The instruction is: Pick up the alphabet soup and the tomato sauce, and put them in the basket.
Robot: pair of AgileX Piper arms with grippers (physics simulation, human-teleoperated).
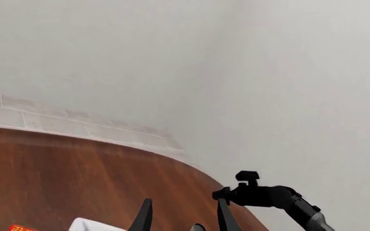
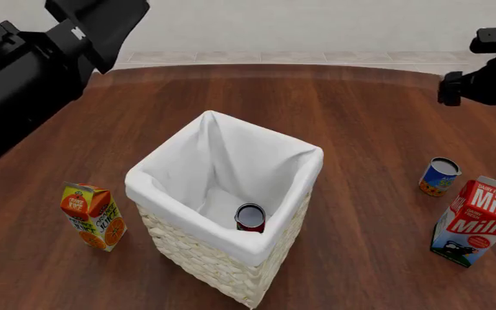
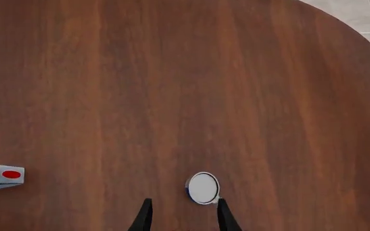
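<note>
The worktop (image 2: 377, 129) carries the basket (image 2: 198, 258) at its middle, with the tomato sauce (image 2: 250, 217) upright inside on the lining. The milk carton (image 2: 476, 221) stands at the right, the alphabet soup (image 2: 439, 177) just beside it. Both the left tool (image 1: 183, 219) and the right tool (image 3: 183, 216) are spread and hold nothing; the right one hangs above the alphabet soup.

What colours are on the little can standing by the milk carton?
Dark blue above, orange-yellow below, with a pale silver top: the alphabet soup, clearest in the front view.
</note>
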